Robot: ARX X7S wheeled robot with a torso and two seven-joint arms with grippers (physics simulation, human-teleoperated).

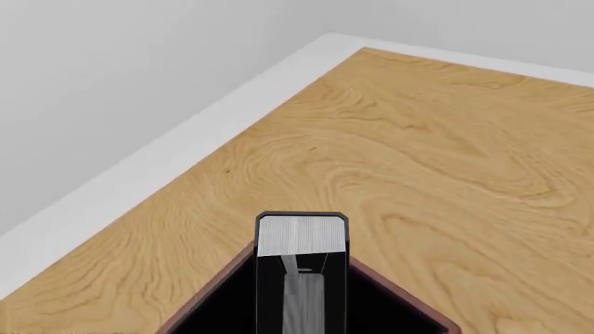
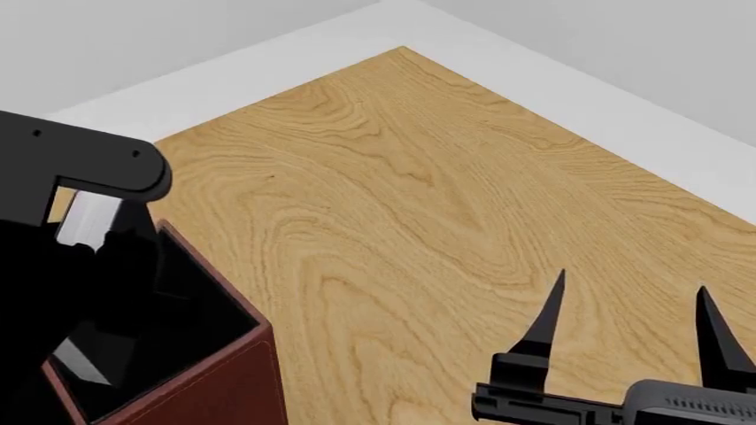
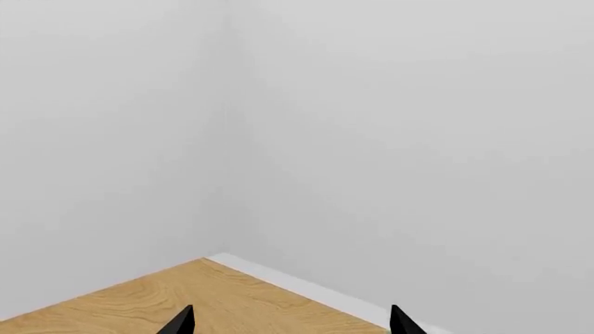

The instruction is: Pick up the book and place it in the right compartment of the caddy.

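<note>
Left wrist view shows the book [image 1: 302, 275] standing on end, its white-grey page edges up, its lower part already down inside the black-lined right compartment [image 1: 222, 309] of the caddy [image 2: 225, 381]. I judge that my left gripper [image 2: 101, 239] is clamped on the book, though its fingers are hidden in both views and I cannot tell how firmly. From the head view my left arm covers most of the well, so I cannot see whether the book's bottom touches the floor of the compartment.

My right gripper [image 2: 626, 310] hangs with its fingers spread wide and nothing between them, well apart from the caddy, over the bare wooden table [image 2: 449, 204].

The risk I see: if I let go while the book hangs above the floor, it could drop, lean against a reddish-brown wall or tip out over the rim. Pulling away at an angle could also drag the book or nudge the caddy.
</note>
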